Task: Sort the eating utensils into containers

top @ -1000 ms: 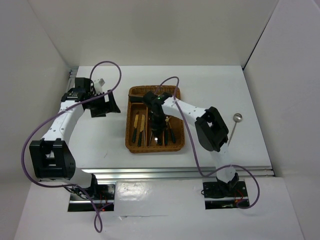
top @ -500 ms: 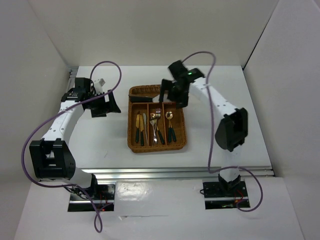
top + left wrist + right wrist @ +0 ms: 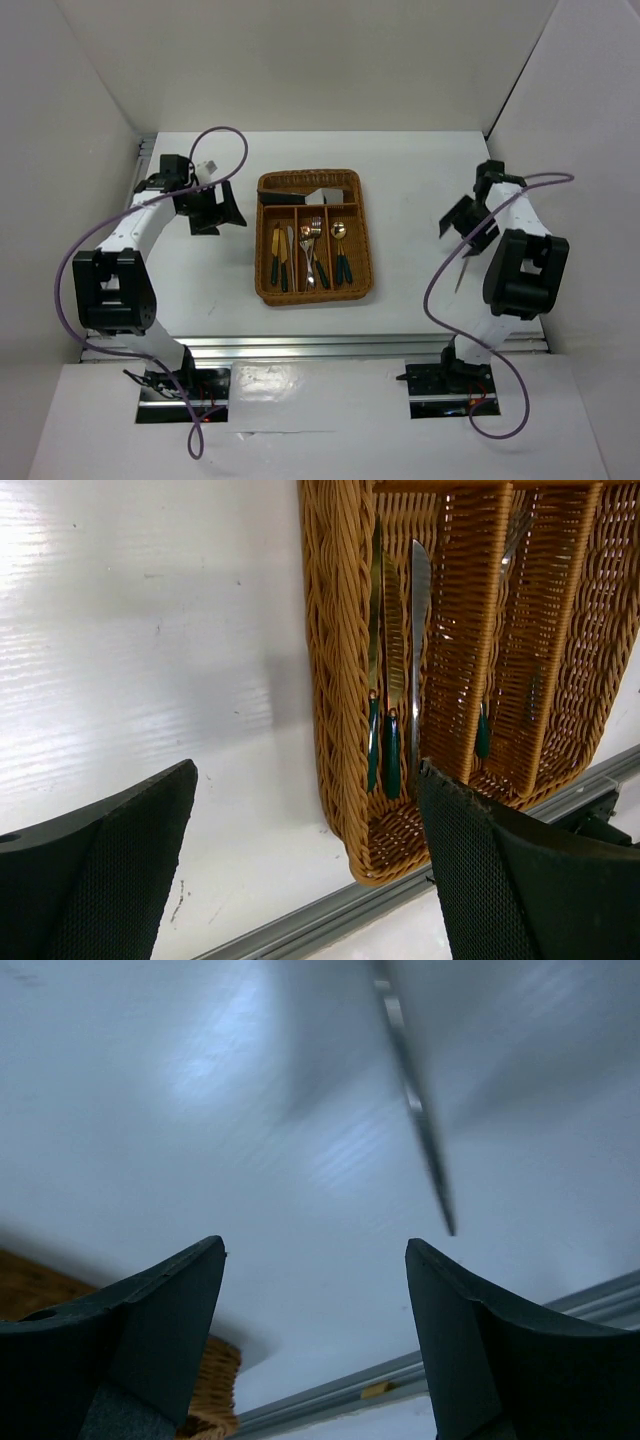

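Slim long-handled utensil point(image 3: 415, 1110) lies alone on table point(image 3: 420, 180), well right of wicker cutlery tray point(image 3: 258, 240); head hidden. Right gripper point(image 3: 315, 1245) hovers over it, jaws wide, empty. Judged step: fetching the only loose piece; next calls for descent, jaws straddling the handle. Left gripper point(image 3: 215, 210) wide, empty, beside tray. Count: one loose utensil, one tray, at least two knives point(image 3: 415, 630) inside.

overhead view looks down on everything; both close wrist views share the wicker tray point(image 3: 315, 297).
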Robot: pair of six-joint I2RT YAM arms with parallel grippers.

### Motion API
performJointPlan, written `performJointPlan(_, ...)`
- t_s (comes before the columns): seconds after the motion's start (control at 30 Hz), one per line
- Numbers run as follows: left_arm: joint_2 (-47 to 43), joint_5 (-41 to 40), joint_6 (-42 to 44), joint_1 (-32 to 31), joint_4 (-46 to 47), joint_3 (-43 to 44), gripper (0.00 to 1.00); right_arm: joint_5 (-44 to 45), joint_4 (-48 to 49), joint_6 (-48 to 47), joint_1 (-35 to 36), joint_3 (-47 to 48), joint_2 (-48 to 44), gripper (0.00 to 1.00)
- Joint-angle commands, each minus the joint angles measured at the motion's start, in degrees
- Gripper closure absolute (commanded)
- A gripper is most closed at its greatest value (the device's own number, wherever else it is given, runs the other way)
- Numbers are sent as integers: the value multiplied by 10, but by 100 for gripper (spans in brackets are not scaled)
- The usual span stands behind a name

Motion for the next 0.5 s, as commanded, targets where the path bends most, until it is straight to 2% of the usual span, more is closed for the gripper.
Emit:
performJointPlan(0.0,10,18,7,4,15,33,5,22,18,-3,-45,-32,-5,20)
performJointPlan(0.07,16,18,7,4,15,39,5,31,40,-3,-59,-61,2,20)
performJointPlan(0.27,38,46,1,4,21,50,6,33,42,-19,-93,-69,76,31)
performJointPlan(0.33,38,46,1,4,21,50,6,40,42,-35,-93,-75,76,37)
performJointPlan(0.47,38,39,1,4,21,45,6,16,97,-50,-93,-129,61,39)
